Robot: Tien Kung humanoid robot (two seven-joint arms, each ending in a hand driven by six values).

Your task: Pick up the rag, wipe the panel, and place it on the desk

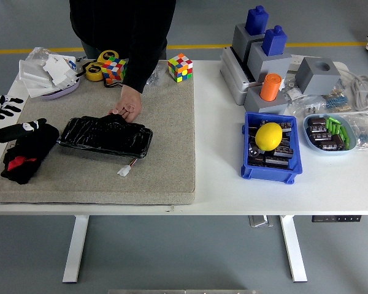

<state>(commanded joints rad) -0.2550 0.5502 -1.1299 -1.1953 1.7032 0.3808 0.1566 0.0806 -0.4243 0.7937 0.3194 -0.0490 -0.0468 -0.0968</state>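
A black rag (23,158) with a red patch lies bunched on the left end of the grey felt mat (165,171). My left hand (15,130), black with white parts, comes in from the left edge and hovers at the rag's far end. The panel (104,136), a glossy black slab with a small white connector at its near right corner, lies flat on the mat just right of the rag. A person standing at the far side presses a hand (127,105) on the panel's far edge.
Two Rubik's cubes (180,67), tape rolls (98,67) and a purple bowl of white scraps (49,73) sit at the back left. Right of the mat stand a blue bin with a lemon (269,136), grey blocks (264,55), a parts tray (329,131) and cables.
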